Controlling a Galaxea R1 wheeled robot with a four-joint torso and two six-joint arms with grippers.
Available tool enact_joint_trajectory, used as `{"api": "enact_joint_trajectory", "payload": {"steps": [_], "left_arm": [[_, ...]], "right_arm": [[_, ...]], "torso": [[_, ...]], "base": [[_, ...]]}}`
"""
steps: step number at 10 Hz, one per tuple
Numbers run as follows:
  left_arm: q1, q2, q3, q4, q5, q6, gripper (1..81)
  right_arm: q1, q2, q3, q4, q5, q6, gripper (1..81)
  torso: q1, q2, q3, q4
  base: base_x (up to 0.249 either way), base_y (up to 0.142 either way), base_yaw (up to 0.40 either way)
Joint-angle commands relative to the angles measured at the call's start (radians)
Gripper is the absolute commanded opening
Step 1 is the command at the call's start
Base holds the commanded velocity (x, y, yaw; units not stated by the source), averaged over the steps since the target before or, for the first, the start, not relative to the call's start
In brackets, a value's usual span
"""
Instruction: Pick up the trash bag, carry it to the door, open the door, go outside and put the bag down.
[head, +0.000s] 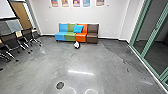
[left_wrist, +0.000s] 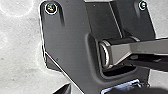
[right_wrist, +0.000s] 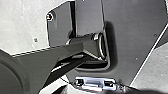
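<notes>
Trash bag (head: 77, 45), white and black: sat on the far floor (head: 72, 60), near the multicoloured sofa (head: 79, 37), presumably left in the open for easy pickup. Grippers: open or closed, could not be told.

Head view from high up, facing forward and down across the floor (head: 50, 65) toward distant colourful seats (head: 80, 37), left and right wrist views facing down, close over the robot's dark plate (left_wrist: 67, 37), which both share
</notes>
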Motion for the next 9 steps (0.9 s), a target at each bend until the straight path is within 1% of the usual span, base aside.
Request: {"api": "enact_joint_trajectory", "payload": {"steps": [1, 9], "left_arm": [[-0.030, -0.009, 0.006, -0.001, 0.059, -0.005, 81.1], [-0.030, -0.009, 0.005, -0.001, 0.058, -0.005, 81.1]], "right_arm": [[0.026, -0.014, 0.014, -0.010, -0.059, -0.004, 81.1], [0.027, -0.017, 0.014, -0.007, -0.059, -0.004, 81.1]], "torso": [[0.000, 0.000, 0.000, 0.000], [0.000, 0.000, 0.000, 0.000]], "base": [[0.170, 0.074, 0.000], [0.170, 0.079, 0.000]]}}
